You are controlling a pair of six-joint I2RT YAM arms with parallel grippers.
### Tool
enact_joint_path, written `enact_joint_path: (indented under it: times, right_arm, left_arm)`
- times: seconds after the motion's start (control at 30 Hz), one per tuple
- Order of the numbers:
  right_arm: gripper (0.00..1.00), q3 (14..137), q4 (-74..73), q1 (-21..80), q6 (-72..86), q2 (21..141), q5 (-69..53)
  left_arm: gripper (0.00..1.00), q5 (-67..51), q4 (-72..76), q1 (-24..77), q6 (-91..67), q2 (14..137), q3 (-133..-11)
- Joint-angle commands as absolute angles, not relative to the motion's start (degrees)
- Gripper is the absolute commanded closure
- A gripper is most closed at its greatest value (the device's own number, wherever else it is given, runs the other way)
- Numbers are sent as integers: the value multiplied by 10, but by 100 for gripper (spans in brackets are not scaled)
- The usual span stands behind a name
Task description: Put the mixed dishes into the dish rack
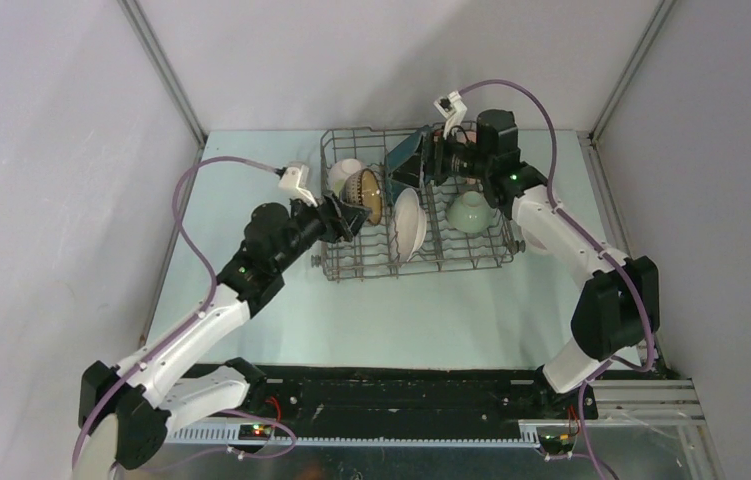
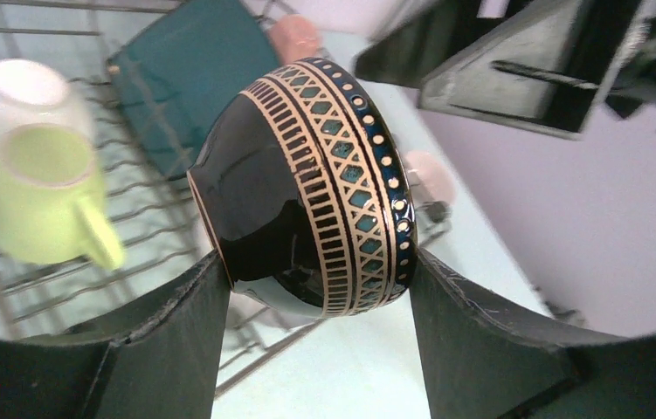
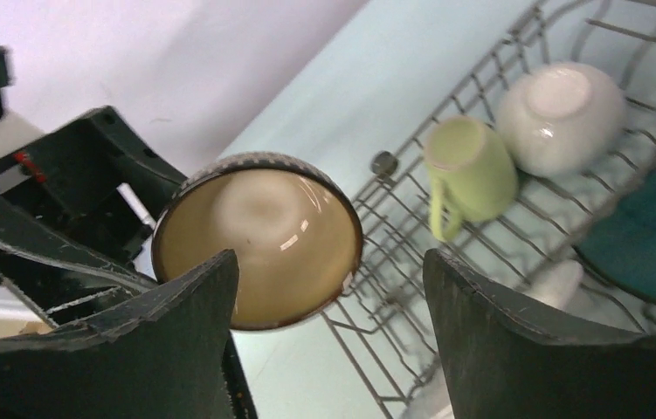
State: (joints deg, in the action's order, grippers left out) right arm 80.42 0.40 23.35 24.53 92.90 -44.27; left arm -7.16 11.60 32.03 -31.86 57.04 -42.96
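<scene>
So your left tool point(image 2: 317, 262) is clamped on the brown bowl point(image 2: 307, 183): one finger on each side of it, both touching. The bowl's tipped on its side, patterned rim band pointing toward 3 o'clock in the top view, glossy dark base toward 9. It's over the 9 o'clock end of the dish rack point(image 1: 421, 263). I can't tell whether it's resting on the wires or hanging just above them.

Your right tool point(image 3: 331, 258) is wide open with nothing between the fingers, rack wire and part of the brown bowl showing through the gap. In the top view it sits at the rack's 12 o'clock edge, just beside the teal square plate point(image 1: 406, 155), which stands tilted on edge there. From the right wrist you're looking straight into the bowl's tan inside at about 9 o'clock.

Already in the rack:
- white bowl point(image 1: 343, 172), upside down in the 10 o'clock corner
- yellow-green mug point(image 2: 40, 205), upside down just beside the white bowl
- white round plate point(image 1: 409, 225), on edge near the middle
- pale green bowl point(image 1: 471, 212), over at 3 o'clock
- pink mug point(image 2: 293, 35), blurry, just past the teal plate

The rack itself sits toward 12 o'clock on the pale surface point(image 1: 371, 320)
</scene>
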Motion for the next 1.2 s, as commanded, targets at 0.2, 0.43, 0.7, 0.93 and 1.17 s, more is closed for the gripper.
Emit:
enact_joint_path:
  times: [0.2, 0.43, 0.7, 0.93, 1.17]
  right_arm:
    - [19, 809, -182, 221, 183, 871, -199]
    - [19, 755, -210, 205, 214, 817, -132]
    - [20, 709, -214, 208, 213, 747, -52]
    - [22, 685, -240, 206, 215, 706, -1]
    - [23, 647, -238, 193, 221, 678, 0]
  left_arm:
    - [100, 70, -169, 337, -124, 734, -641]
    - [100, 177, -298, 385, -98, 835, -735]
    - [100, 290, -353, 421, -88, 928, -802]
    - [100, 351, -414, 439, -86, 1031, -876]
    - [100, 374, -438, 447, -85, 1086, -895]
